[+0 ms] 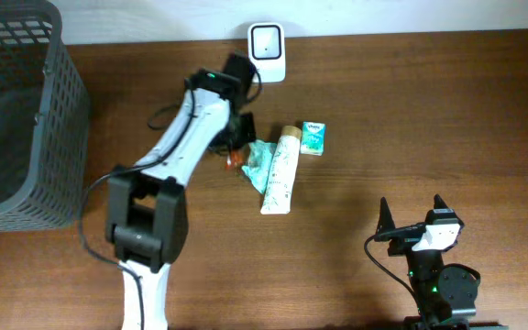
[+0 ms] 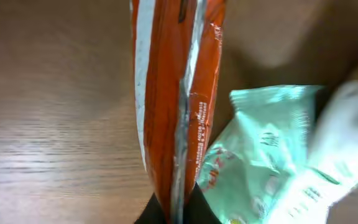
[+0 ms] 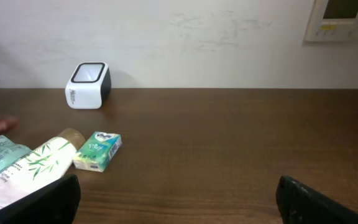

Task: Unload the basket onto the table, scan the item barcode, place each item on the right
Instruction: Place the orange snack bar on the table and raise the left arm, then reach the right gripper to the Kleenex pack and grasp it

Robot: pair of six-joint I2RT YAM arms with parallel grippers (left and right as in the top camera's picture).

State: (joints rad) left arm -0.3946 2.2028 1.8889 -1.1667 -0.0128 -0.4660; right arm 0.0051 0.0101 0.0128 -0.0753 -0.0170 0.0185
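Wooden tabletop (image 1: 429, 110), one grey basket (image 1: 62, 119) far left, your left arm (image 1: 186, 137) reaching out below the one scanner (image 1: 267, 50).
Your left tool (image 2: 178, 214) pinches one orange packet (image 2: 166, 93), beside one mint packet (image 1: 259, 165), one bamboo-print tube (image 1: 280, 179), one green tissue pack (image 1: 313, 137); print unreadable. Your right tool (image 1: 412, 209) stands wide apart, empty.

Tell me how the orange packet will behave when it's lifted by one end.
Likely floppy and light: the orange packet is thin, creased film with a flat seam. Its glossy skin may slip, since the left gripper pinches only one end. Being flat, it should not roll.
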